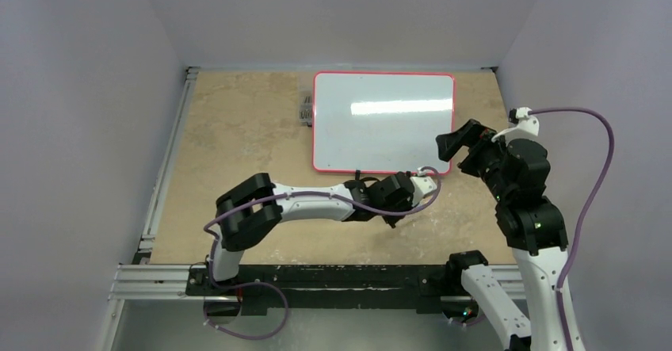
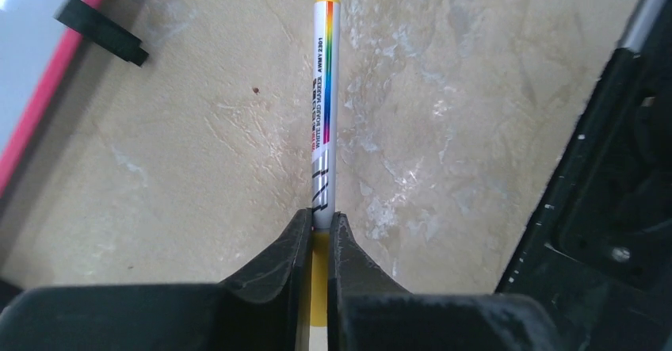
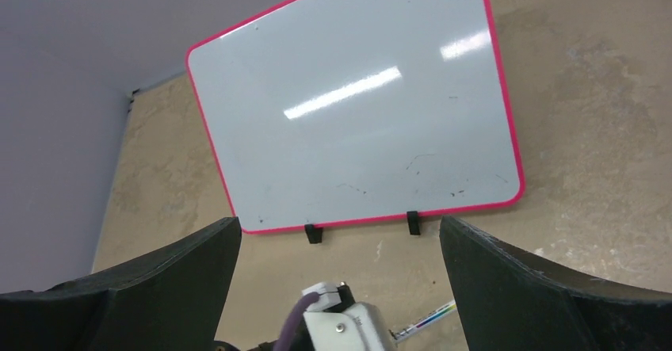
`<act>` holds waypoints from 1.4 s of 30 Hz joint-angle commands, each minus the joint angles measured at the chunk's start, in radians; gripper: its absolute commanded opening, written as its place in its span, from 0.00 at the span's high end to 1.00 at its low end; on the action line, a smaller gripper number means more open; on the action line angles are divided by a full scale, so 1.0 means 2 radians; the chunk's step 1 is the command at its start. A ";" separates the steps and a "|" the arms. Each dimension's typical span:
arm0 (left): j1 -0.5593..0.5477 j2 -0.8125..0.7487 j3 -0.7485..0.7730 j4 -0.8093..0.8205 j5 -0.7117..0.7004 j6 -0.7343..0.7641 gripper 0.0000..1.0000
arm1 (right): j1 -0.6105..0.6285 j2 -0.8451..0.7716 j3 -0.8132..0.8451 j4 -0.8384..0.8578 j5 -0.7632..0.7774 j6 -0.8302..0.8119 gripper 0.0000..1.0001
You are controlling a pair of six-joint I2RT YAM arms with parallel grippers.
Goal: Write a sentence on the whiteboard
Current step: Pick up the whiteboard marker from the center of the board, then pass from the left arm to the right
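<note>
Marker gripped, board blank: the writing has not begun.

The left pincer (image 2: pixel 319 223) is shut tight on one yellow end of the marker (image 2: pixel 325 105), held low along the bench (image 1: pixel 238 145) near the front edge of the whiteboard (image 1: pixel 383 121). The right pincer (image 3: pixel 337 228) hangs wide open and empty above that edge. The whiteboard lies flat at the far side, bare but for faint smudges. Next, I judge, the marker needs lifting, uncapping if capped, and its tip set on the board.
</note>
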 commanded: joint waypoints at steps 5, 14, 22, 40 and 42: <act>0.018 -0.161 -0.007 -0.061 0.040 0.026 1.00 | -0.001 0.018 0.024 -0.001 -0.094 -0.012 0.01; 0.041 -0.310 -0.030 -0.148 0.019 0.076 1.00 | -0.001 0.049 0.056 0.036 -0.187 0.020 0.01; 0.049 -0.379 0.007 -0.202 0.022 0.150 1.00 | -0.001 0.051 -0.022 0.178 -0.430 0.068 0.07; 0.053 -0.377 0.079 -0.239 0.078 0.277 1.00 | 0.005 0.064 -0.085 0.331 -0.585 0.144 0.30; 0.053 -0.367 0.089 -0.241 0.075 0.285 1.00 | 0.013 0.068 -0.085 0.331 -0.584 0.144 0.32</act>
